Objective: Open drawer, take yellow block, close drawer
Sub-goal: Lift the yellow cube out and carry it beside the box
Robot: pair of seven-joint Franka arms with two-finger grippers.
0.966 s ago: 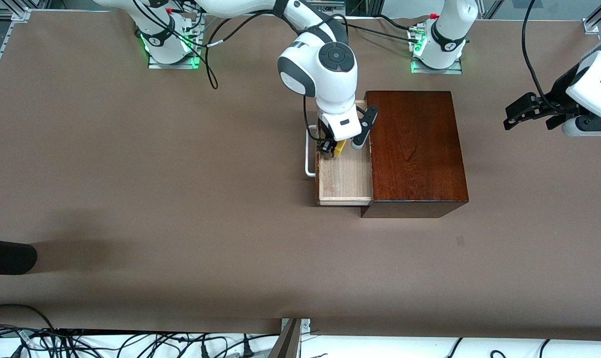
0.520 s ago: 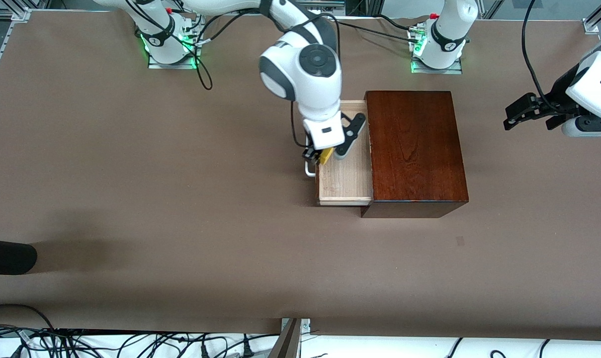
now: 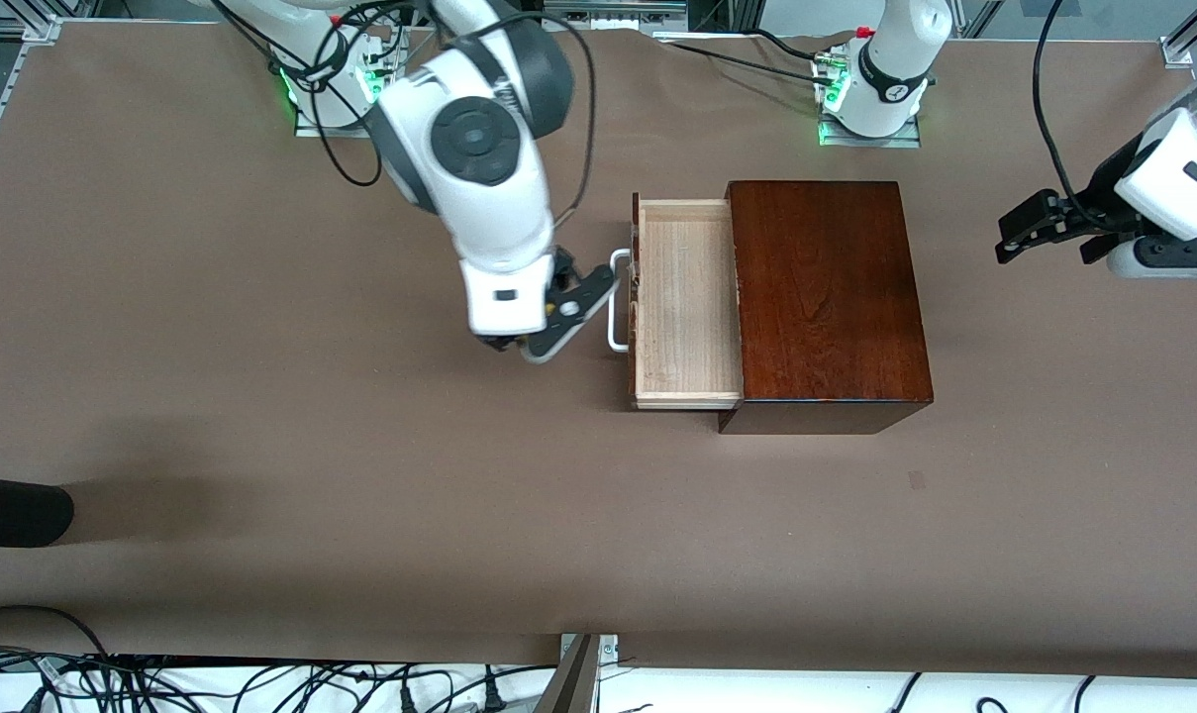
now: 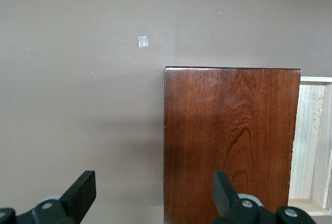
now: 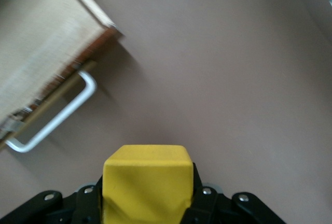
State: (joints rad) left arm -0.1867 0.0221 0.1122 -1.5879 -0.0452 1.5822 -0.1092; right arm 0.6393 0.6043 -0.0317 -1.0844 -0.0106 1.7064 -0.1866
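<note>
The drawer (image 3: 685, 307) stands pulled out of the dark mahogany box (image 3: 826, 297), its pale tray bare and its white handle (image 3: 615, 302) toward the right arm's end. My right gripper (image 3: 507, 342) is over the bare table beside the handle, and its hand hides the block in the front view. In the right wrist view the gripper (image 5: 147, 195) is shut on the yellow block (image 5: 147, 180), with the drawer (image 5: 41, 42) and handle (image 5: 57, 120) off to one side. My left gripper (image 3: 1014, 233) waits open and empty over the table at the left arm's end; in its wrist view (image 4: 154, 195) it sees the box (image 4: 228, 141).
A black object (image 3: 14, 510) lies at the table edge at the right arm's end. A small pale mark (image 3: 916, 480) is on the table nearer the front camera than the box. Cables (image 3: 261, 683) run along the near edge.
My right gripper has lifted the yellow block out of the drawer and carried it toward the right arm's end, past the handle. The left arm has barely moved.
</note>
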